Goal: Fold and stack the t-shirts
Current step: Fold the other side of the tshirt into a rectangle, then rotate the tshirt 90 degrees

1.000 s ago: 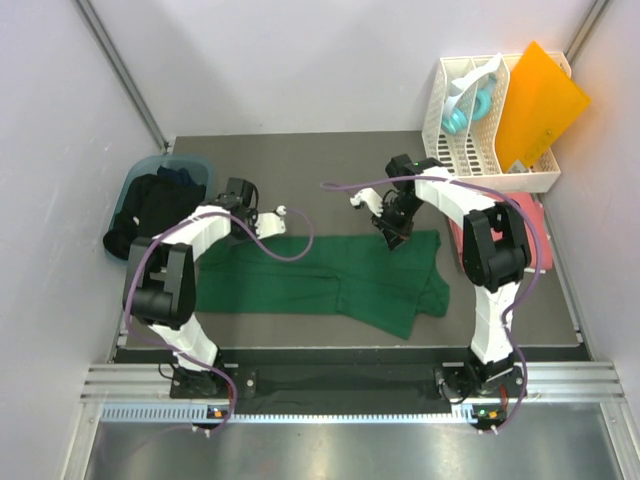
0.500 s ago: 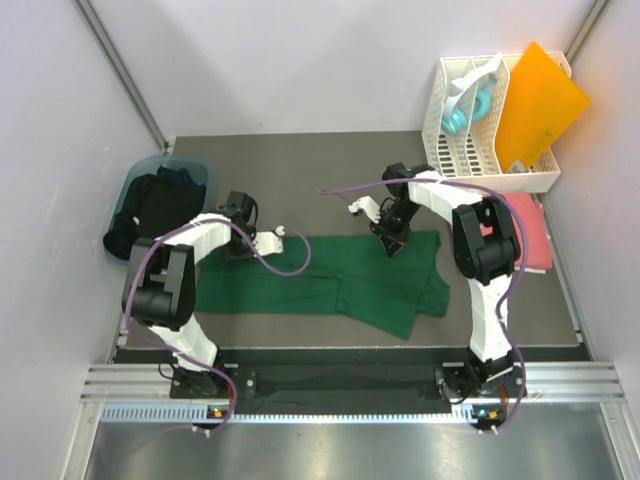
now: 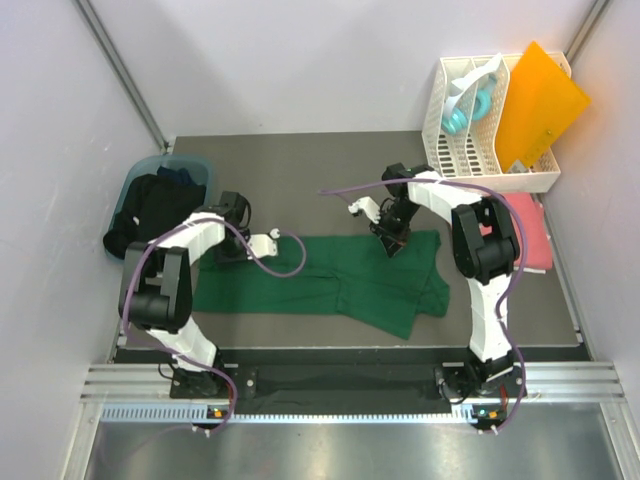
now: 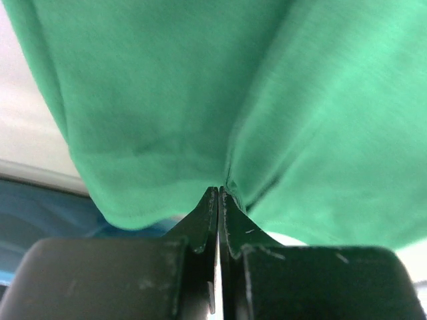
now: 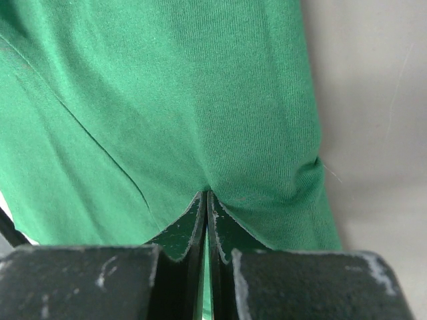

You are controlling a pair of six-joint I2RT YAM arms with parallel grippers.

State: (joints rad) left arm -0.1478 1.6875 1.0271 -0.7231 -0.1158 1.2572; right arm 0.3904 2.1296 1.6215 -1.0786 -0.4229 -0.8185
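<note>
Left gripper [image 4: 219, 192] and right gripper [image 5: 205, 195] both pinch the green t-shirt [image 3: 340, 275], mid-table and folded in half lengthwise. Dark shirts [image 3: 150, 210] wait in the bin [image 3: 195, 165], pink shirt [image 3: 530, 225] lies right. 1 stacked, I'd say.

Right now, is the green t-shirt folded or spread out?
Folded in half lengthwise: the green t-shirt lies stretched long across the table; the left gripper and the right gripper each pinch its far edge.
</note>
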